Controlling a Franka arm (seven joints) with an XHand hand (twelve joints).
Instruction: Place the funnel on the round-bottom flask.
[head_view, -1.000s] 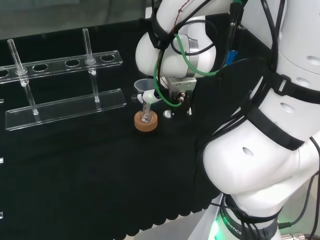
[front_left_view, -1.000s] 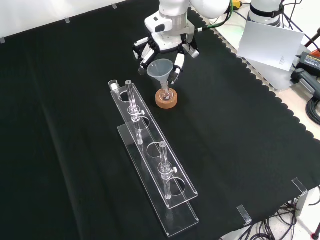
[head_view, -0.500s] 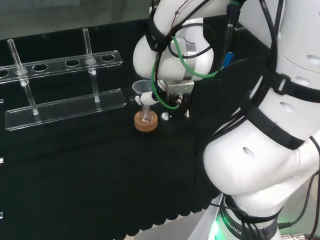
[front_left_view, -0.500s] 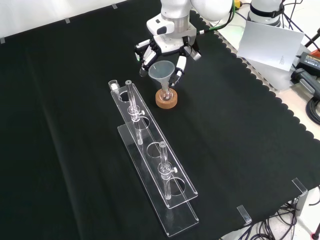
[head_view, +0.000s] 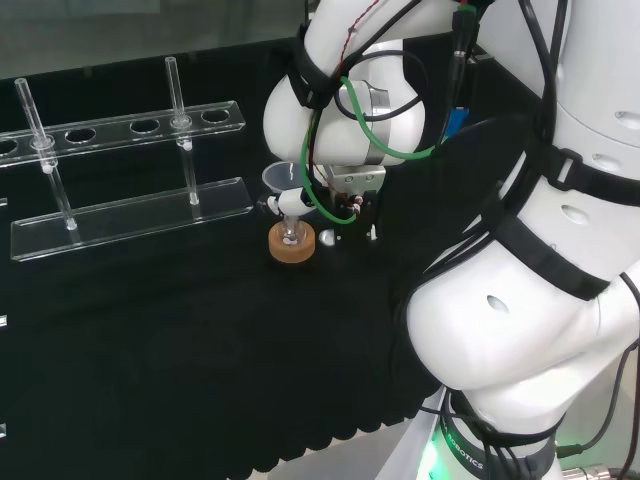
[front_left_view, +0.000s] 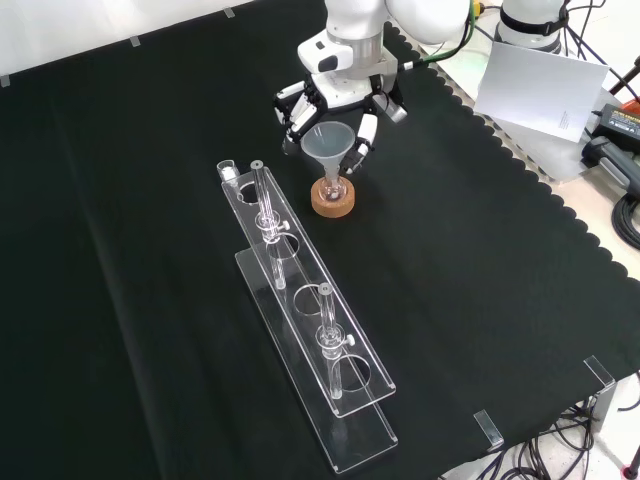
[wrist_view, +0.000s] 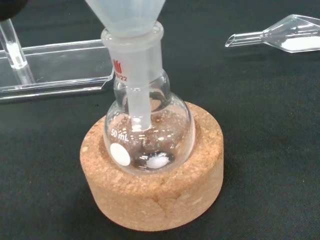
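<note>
A small clear round-bottom flask stands upright in a cork ring on the black cloth. The pale plastic funnel rests in the flask's neck, with its stem reaching down into the bulb. In the front view the funnel is above the cork ring, and the hand hangs just over it with fingers curled down on both sides of the cone. In the head view a white fingertip presses the funnel below its cone, over the cork ring.
A long clear test-tube rack with upright glass tubes stands close beside the flask. A small glass scoop holding white powder lies on the cloth near the cork ring. The cloth's scalloped edge runs at the front view's right.
The hand has come down a little with the funnel. The funnel's stem has gone deeper into the flask, and the cone now sits on the neck.
</note>
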